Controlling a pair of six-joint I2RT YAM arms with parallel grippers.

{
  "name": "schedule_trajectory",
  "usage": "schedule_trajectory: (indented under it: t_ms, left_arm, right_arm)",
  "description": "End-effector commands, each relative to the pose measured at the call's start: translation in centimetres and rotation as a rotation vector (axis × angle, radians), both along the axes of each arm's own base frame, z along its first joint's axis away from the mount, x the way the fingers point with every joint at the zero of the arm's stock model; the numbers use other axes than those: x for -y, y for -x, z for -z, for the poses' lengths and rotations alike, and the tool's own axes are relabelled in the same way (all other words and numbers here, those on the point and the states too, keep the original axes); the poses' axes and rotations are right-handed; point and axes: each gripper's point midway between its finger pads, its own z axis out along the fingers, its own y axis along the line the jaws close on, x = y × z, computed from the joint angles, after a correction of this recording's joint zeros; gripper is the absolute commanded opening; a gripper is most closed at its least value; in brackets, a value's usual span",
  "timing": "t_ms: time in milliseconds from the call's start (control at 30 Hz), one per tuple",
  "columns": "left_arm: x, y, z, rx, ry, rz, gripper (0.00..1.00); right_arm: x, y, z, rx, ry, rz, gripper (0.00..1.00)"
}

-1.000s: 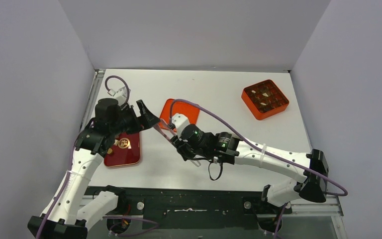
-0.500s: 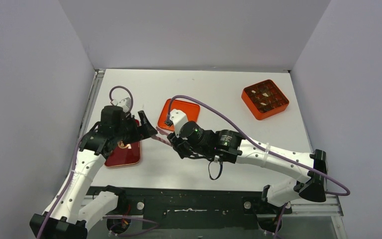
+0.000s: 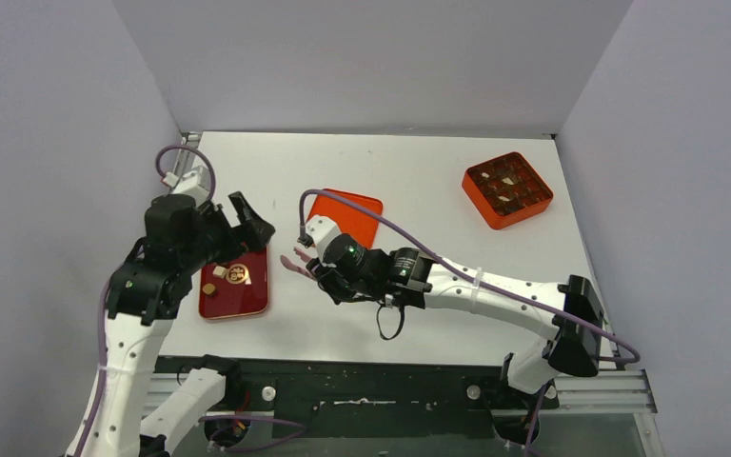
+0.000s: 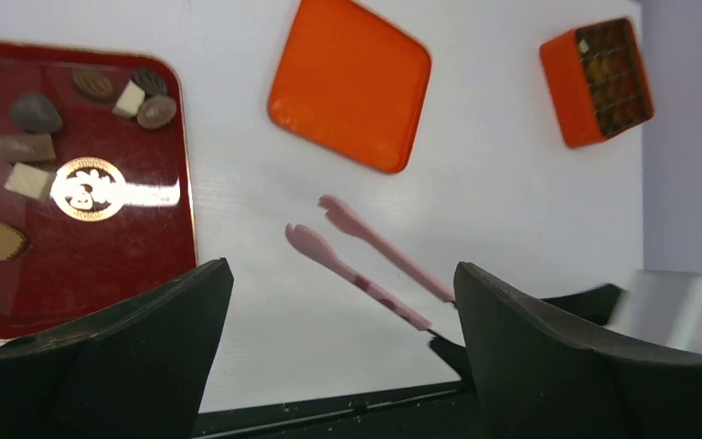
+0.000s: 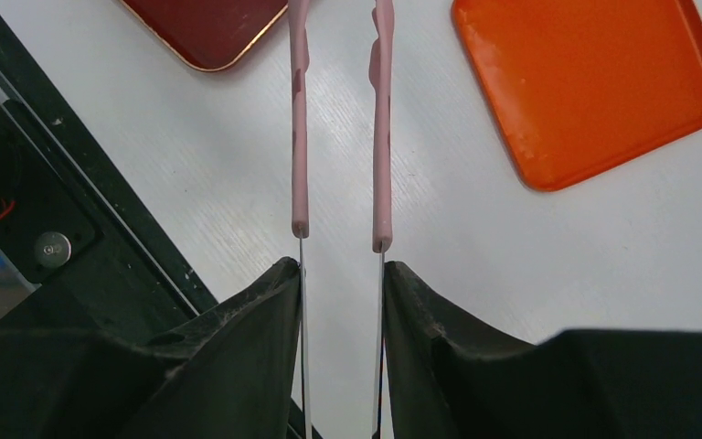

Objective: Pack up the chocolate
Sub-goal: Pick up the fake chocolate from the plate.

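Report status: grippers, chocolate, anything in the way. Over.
Left gripper open, empty, by tray. Right gripper shut on tongs, tips empty. Chocolate loose on tray, some in box. Lid flat between tray and box.

colours only:
- tray (image 4: 101, 274): glossy dark red, thin gold rim, round gold emblem (image 4: 90, 188) in the middle
- chocolate (image 4: 36, 112): mixed dark brown, mid brown, tan and cream-white pieces
- lid (image 4: 349, 82): plain flat orange
- box (image 4: 559, 96): same orange, dark grid inside with brown and pale spots
- tongs (image 4: 347, 267): pale pink with darker smudges
- table (image 4: 512, 210): white
- arms (image 3: 495, 290) white, cables (image 3: 409, 221) purple
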Motion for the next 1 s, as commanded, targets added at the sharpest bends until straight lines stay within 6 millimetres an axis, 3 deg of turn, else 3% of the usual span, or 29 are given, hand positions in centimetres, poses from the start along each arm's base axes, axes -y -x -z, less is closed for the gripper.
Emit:
schedule_trajectory:
  t_ms: [0,133,367,600,800,967]
  left_arm:
    - [-2.0,0.7,-8.4,0.263,0.036,-0.107,0.91]
    - [-2.8,2.1,-12.0,0.35,0.038,-0.128,0.92]
    - [-3.8,5.2,-14.2,0.398,0.038,-0.143,0.95]
    - [-4.4,8.3,-16.3,0.434,0.06,-0.145,0.96]
    - [-4.8,9.8,-17.2,0.462,0.088,-0.162,0.96]
    - [-4.5,11.1,-18.4,0.484,0.124,-0.14,0.96]
  right_arm:
    - [-3.7,-1.3,-1.9,0.064,-0.107,-0.032,0.36]
    - [-6.2,-1.9,-0.9,0.075,-0.132,-0.064,0.37]
    - [-10.9,-3.0,3.3,0.055,-0.078,-0.126,0.38]
    - [-15.1,-3.4,4.1,0.062,-0.103,-0.201,0.38]
    - [-18.7,-1.0,5.1,0.032,-0.144,-0.346,0.39]
    - [-20.2,-0.5,6.3,0.039,-0.137,-0.402,0.4]
